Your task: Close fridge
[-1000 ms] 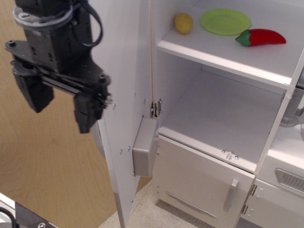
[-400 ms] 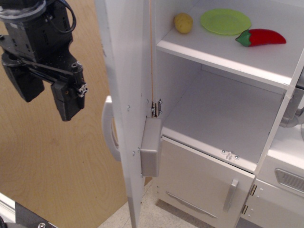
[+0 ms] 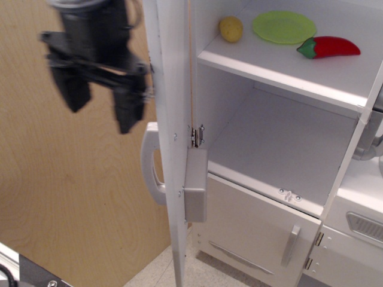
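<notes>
One big door (image 3: 170, 119) of the fridge (image 3: 287, 149) stands edge-on to the camera, swung wide open, w/ its handle (image 3: 151, 164) on the outer side. Gripper (image 3: 100, 101), blurred, hangs just left of the door, fingers spread, holding nothing. Further back, top shelf has a potato (image 3: 231, 28), green plate (image 3: 283, 27) & red pepper (image 3: 328, 46); shelf below is bare.

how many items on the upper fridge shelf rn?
3, all on the upper shelf: potato at the left, green plate in the middle, red pepper at the right. The shelf runs out of frame, so more may be hidden.
</notes>
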Controlling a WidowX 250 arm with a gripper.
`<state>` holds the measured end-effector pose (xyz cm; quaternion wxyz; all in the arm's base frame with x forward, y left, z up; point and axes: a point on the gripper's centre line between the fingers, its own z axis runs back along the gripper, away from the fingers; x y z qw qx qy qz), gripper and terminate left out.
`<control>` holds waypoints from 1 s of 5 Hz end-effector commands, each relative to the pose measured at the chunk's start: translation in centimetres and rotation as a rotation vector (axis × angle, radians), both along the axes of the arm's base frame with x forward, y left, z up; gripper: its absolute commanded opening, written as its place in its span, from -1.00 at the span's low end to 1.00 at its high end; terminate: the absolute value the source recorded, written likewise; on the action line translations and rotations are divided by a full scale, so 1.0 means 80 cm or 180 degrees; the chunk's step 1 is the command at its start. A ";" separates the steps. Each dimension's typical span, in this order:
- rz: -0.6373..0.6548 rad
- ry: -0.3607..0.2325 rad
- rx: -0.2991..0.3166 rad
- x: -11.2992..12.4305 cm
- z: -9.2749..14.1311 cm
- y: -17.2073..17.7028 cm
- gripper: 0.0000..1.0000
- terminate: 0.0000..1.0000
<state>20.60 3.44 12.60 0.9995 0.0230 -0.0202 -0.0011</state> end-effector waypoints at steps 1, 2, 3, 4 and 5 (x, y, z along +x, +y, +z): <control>0.0086 -0.0160 0.0050 0.058 0.007 -0.024 1.00 -1.00; 0.0123 -0.0184 0.0059 0.075 0.007 -0.033 1.00 -1.00; 0.0268 -0.0201 0.0013 0.110 0.008 -0.041 1.00 -1.00; 0.0386 -0.0136 0.0063 0.131 0.002 -0.043 1.00 -1.00; 0.0496 -0.0215 0.0099 0.145 0.002 -0.046 1.00 -1.00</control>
